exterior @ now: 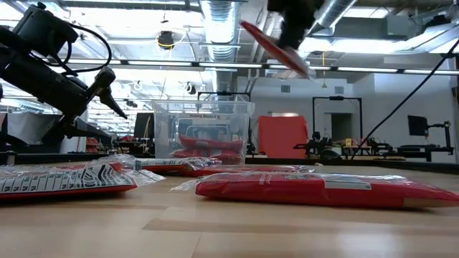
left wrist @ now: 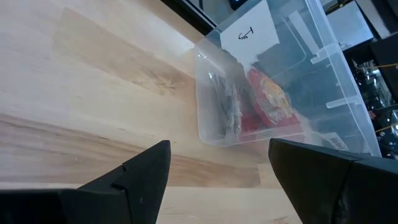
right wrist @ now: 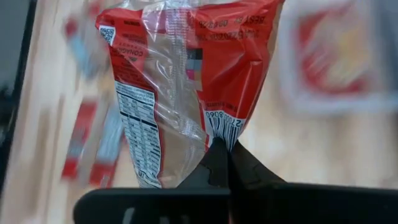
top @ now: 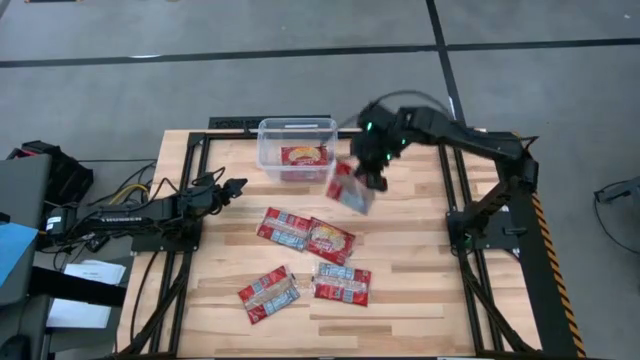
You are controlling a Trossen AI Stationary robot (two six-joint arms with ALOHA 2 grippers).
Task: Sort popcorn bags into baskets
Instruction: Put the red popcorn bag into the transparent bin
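Observation:
The clear plastic bin point(top: 296, 147) stands at the table's far middle with red popcorn bags point(top: 305, 156) inside; it also shows in the left wrist view point(left wrist: 273, 93). Several red popcorn bags point(top: 305, 235) lie flat on the table's middle and near part. My right gripper point(top: 368, 176) is shut on one red bag point(top: 350, 188), high above the table just right of the bin. My left gripper point(top: 238, 186) is open and empty, left of the bin, above the table. My right gripper pinches the bag's edge by the barcode point(right wrist: 219, 127) between its two fingers. The bag is lifted clear of the table and tilts out from the fingers point(exterior: 276, 46).
Black frame rails run along the table's left and right sides point(top: 455, 200). Bare wood lies between the bin and the loose bags and at the table's right.

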